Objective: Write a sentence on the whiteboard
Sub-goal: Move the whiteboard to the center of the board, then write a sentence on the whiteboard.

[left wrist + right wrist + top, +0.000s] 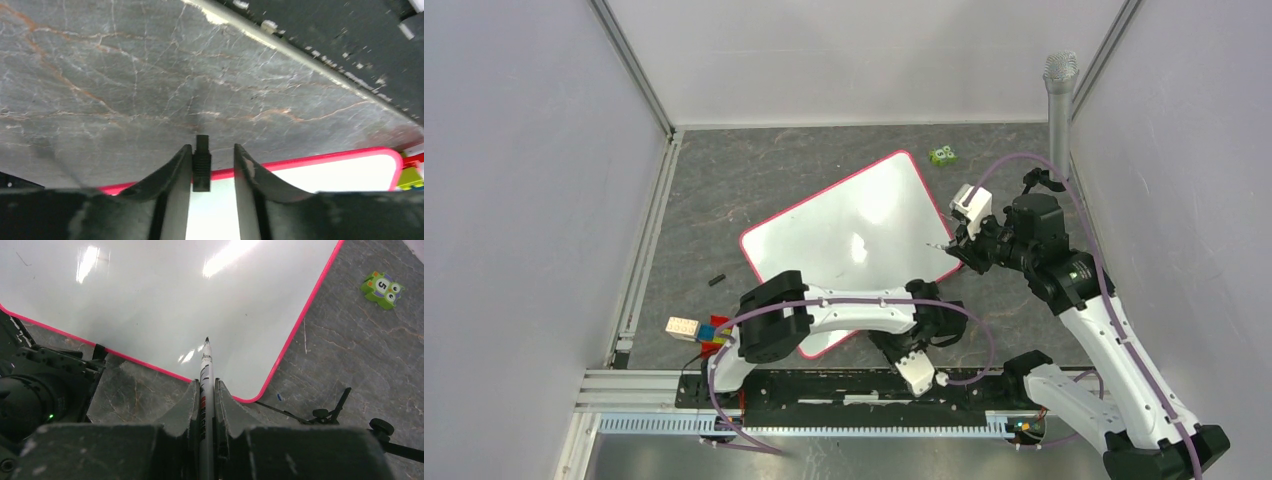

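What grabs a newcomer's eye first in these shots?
The blank whiteboard, pink-framed, lies askew mid-table. The right gripper clamps a marker with its tip over the board near one corner. The left gripper straddles a black foot on the board's near edge, jaws slightly apart.
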You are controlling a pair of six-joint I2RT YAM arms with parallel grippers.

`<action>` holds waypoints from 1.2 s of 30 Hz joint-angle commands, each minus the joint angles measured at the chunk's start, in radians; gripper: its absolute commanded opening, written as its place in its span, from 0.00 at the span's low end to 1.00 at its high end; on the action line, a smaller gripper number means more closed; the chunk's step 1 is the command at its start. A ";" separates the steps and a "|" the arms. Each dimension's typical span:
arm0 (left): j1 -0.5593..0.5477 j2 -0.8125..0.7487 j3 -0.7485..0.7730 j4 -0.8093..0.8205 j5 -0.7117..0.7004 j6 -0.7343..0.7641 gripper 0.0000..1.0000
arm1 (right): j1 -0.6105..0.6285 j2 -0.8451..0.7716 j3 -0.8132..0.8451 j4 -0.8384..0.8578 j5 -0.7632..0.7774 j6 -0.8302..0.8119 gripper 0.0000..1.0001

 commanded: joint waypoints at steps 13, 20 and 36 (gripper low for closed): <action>-0.080 -0.169 -0.011 -0.160 0.140 -0.248 0.99 | -0.002 0.046 0.033 0.069 0.029 0.018 0.00; 0.004 -0.448 -0.167 -0.172 0.347 -0.305 1.00 | -0.002 0.065 0.053 0.086 -0.013 0.032 0.00; 1.063 -0.713 0.077 0.103 0.621 -0.794 1.00 | 0.014 0.120 -0.027 0.199 -0.216 0.027 0.00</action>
